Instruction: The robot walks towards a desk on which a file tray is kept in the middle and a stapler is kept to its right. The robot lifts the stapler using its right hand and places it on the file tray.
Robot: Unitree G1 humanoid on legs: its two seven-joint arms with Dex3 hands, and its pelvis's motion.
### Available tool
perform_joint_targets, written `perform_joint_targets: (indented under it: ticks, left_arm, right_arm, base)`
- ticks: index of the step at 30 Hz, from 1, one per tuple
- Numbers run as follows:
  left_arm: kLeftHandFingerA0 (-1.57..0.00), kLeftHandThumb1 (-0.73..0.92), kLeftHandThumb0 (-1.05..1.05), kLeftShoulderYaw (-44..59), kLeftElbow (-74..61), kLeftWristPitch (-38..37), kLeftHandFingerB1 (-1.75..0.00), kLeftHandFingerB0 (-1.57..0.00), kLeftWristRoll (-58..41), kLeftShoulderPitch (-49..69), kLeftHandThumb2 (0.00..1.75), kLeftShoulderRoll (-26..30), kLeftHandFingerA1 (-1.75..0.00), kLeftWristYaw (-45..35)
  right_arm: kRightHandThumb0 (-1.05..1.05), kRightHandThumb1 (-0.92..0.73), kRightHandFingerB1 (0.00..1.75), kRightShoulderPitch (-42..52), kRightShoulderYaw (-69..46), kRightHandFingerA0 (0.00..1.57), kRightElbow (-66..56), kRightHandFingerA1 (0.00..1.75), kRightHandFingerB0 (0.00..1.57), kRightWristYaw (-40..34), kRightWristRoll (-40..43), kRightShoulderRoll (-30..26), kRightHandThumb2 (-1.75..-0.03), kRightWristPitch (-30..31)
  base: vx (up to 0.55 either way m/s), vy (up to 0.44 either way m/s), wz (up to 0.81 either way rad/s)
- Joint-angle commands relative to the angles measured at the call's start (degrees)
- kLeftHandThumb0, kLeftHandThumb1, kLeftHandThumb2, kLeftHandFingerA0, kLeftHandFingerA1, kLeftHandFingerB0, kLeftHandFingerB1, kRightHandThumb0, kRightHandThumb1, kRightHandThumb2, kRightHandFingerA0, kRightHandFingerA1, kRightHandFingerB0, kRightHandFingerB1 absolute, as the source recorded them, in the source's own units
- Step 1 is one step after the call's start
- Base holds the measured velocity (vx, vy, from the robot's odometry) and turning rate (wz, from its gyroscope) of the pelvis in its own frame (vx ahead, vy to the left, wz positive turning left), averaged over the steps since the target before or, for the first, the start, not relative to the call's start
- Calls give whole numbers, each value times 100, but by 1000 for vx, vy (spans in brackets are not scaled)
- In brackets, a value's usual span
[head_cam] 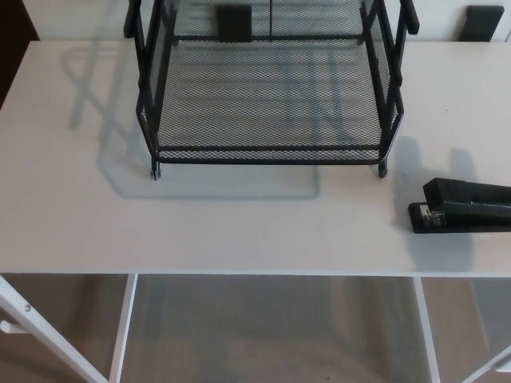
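White desk [239,231]: stapler [463,209] right of file tray [267,152].

file tray [267,152] mid-desk [72,215] | stapler [463,207] right of tray, apart, on desk

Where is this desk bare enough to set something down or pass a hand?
Bare desk left of the file tray, and the strip between the tray's front and the near edge. The tray's lower mesh shelf is empty too. Tightest: the right side, where the stapler lies near the tray's right foot.
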Motion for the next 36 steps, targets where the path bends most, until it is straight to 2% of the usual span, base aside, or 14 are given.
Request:
perform_joint_targets:
  ticks: [1, 5, 6, 7, 9, 14, 17, 18, 19, 24, 25, 26, 28, 36]
  left_arm:
    - [-16, 78, -92, 16, -45, 159, -32, 0, -64, 68, 120, 46, -60, 81]
    - [0, 78, -89, 3, 22, 192, -31, 0, -69, -47, 122, 20, -51, 70]
    - [-10, 92, -89, -46, -113, 237, -26, 0, -20, 14, 76, 13, -52, 94]
    - [-5, 80, -94, -59, -76, 200, -29, -4, -7, 20, 122, 5, -55, 110]
    - [-4, 80, -94, -74, -55, 185, -27, -3, -7, 25, 122, 4, -53, 114]
    - [-4, 80, -93, -96, -104, 136, -29, -4, -38, 114, 122, -5, -54, 83]
    - [-13, 92, -89, -109, -56, 136, -27, 0, -22, 93, 74, -2, -53, 116]
    - [-10, 79, -94, -100, 21, 96, -29, 0, -30, 60, 121, 5, -57, 111]
    - [-13, 91, -91, -95, 3, 113, -24, 0, -38, 61, 77, 5, -55, 100]
    - [-19, 92, -87, -96, -56, 147, -28, 0, -46, 83, 77, 2, -56, 79]
    - [-18, 75, -86, -35, -151, 282, -33, 0, -108, 107, 115, -38, -59, 136]
    - [-20, 92, -87, -39, 52, 189, -25, 0, -87, 9, 74, 9, -56, 115]
    - [-22, 92, -87, -87, -16, 179, -30, 0, -35, 63, 76, 13, -58, 122]
    - [-24, 92, -86, -211, 128, 210, -30, 0, 80, -51, 75, 80, -57, 65]
  right_arm:
    - [-75, -41, 21, -622, 931, 0, 649, 12, 3, 605, -1080, 178, -75, -366]
    - [-65, -38, 32, -672, 1108, 4, 1089, 25, 5, 265, -1136, 479, -81, -629]
    - [-64, -53, 28, -678, 1134, 3, 1221, 35, 10, 180, -1169, 550, -56, -724]
    - [-64, -54, 28, -636, 1167, 5, 1316, 35, 11, 114, -1191, 617, -56, -812]
    - [-61, -52, 25, -617, 1177, 8, 1429, 33, 13, 76, -1249, 707, -59, -905]
    - [-66, -40, 34, -504, 1194, 5, 1576, 44, 8, 1, -1410, 1026, -76, -951]
    - [-37, -30, 50, -435, 1116, 2, 1608, 52, 0, -30, -1443, 1180, -91, -977]
    - [-76, -39, 29, -408, 1171, 0, 1561, 44, 6, 28, -1529, 1193, -76, -1024]
    - [-69, -38, 31, -395, 1181, 1, 1550, 46, 9, 64, -1555, 1194, -79, -1066]
    - [-57, -52, 24, -167, 1151, 7, 1436, 34, 12, 29, -1724, 1200, -58, -1201]
    - [-34, -37, 49, -18, 1152, 2, 1414, 52, 0, -241, -1842, 1190, -93, -1326]
    - [-33, -40, 49, 28, 1185, 2, 1385, 52, 0, -368, -2003, 1190, -94, -1325]
    - [-52, -54, 28, 199, 1593, 31, 1220, 49, 17, -1040, -2870, 1006, -57, -1583]
    - [-54, -57, 26, -16, 2850, 29, 1208, 56, 4, -880, -4639, 688, -56, -1380]
  base:
    - [0, 0, 0]
    - [0, 0, 0]
    - [0, 0, 0]
    - [0, 0, 0]
    - [0, 0, 0]
    - [0, 0, 0]
    - [0, 0, 0]
    - [0, 0, 0]
    - [0, 0, 0]
    - [0, 0, 0]
    - [0, 0, 0]
    - [0, 0, 0]
    - [0, 0, 0]
    - [0, 0, 0]
